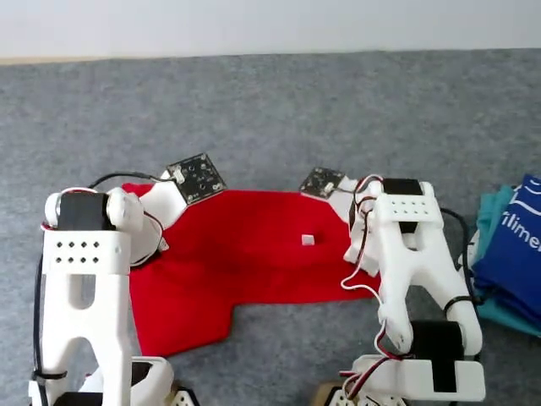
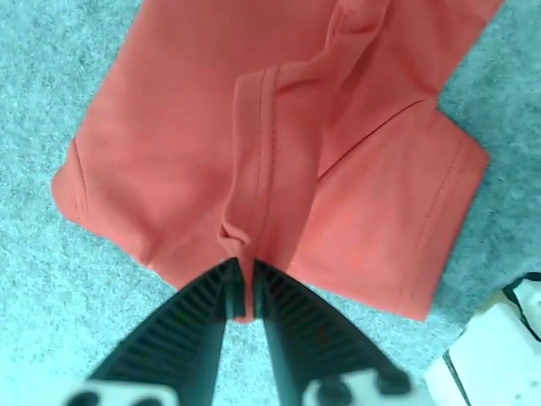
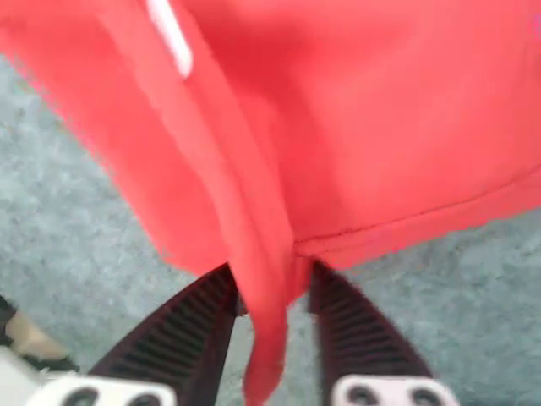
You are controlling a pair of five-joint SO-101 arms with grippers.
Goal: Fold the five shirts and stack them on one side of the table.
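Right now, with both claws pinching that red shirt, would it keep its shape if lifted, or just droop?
Probably droop: the red shirt bunches into a soft ridge where the left gripper pinches it. Likely light too; a thin strip hangs limp at the right gripper. The fuzzy grey table may drag it.

**Cloth, Felt and Plastic**

The shirt (image 1: 245, 262) is matt red cloth with stitched hems. Under it, the table (image 1: 270, 110) is rough grey felt. Beside it, the arms (image 1: 114, 288) are smooth white plastic, their fingers (image 2: 188, 331) ribbed matt black.
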